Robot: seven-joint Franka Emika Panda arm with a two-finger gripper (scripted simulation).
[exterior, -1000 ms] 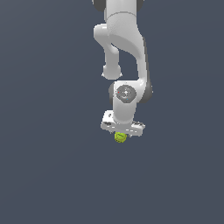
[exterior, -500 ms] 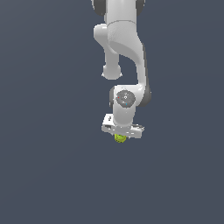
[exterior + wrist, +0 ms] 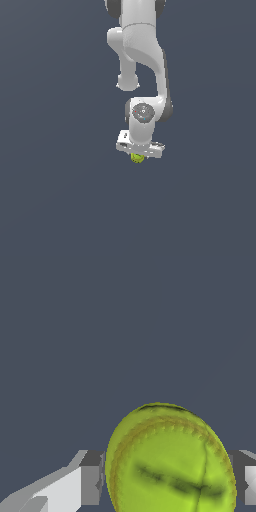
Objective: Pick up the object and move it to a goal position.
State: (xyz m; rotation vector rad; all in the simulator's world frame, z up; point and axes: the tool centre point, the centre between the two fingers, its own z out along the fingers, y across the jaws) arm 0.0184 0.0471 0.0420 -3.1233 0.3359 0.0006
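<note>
The end effector (image 3: 137, 156) pinches the ball (image 3: 137, 158) between its fingers (image 3: 90, 485), under the white arm (image 3: 142, 60). The round ball could roll out of this narrow pinch if the carry jerks. Compared with a second ago, the arm sits slightly lower.
</note>
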